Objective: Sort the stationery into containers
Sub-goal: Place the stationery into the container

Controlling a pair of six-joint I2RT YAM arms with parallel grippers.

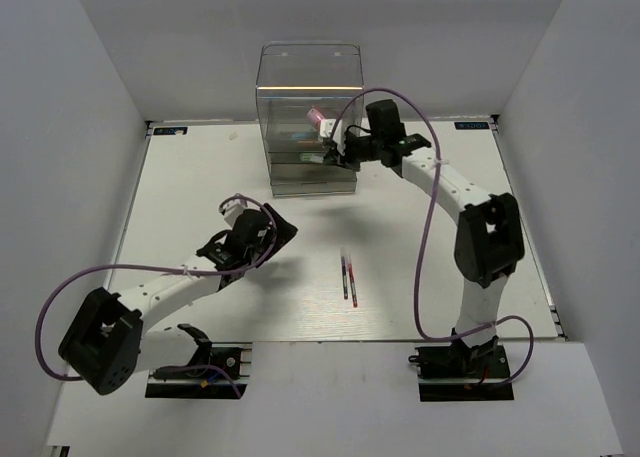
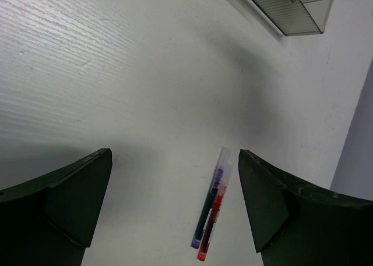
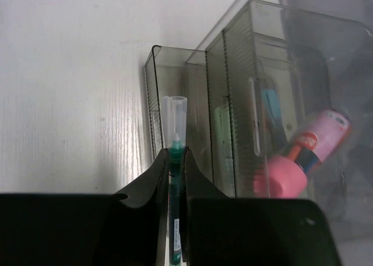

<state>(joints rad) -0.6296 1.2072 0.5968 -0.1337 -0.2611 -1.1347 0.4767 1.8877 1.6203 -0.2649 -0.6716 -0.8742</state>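
Observation:
The clear box organiser (image 1: 308,87) stands at the back of the table. My right gripper (image 1: 336,155) is at its lower drawers, shut on a thin green pen (image 3: 175,161) whose clear cap points into an open bottom drawer (image 3: 157,114). The pen's lower end shows below the fingertips. The pink cylinder (image 3: 303,155) lies tilted in the upper compartment, and it also shows in the top view (image 1: 316,118). A light blue stick (image 3: 269,106) and a pale green marker (image 3: 220,123) show through the drawers. The purple pen (image 2: 211,199) and red pen (image 2: 215,216) lie side by side on the table (image 1: 349,277). My left gripper (image 2: 175,161) is open to the left of them.
The white table (image 1: 200,177) has walls on the left, right and back. The organiser's corner (image 2: 291,10) shows at the top of the left wrist view. The left arm (image 1: 170,282) lies low across the left half of the table, and the right arm (image 1: 485,237) stands at the right.

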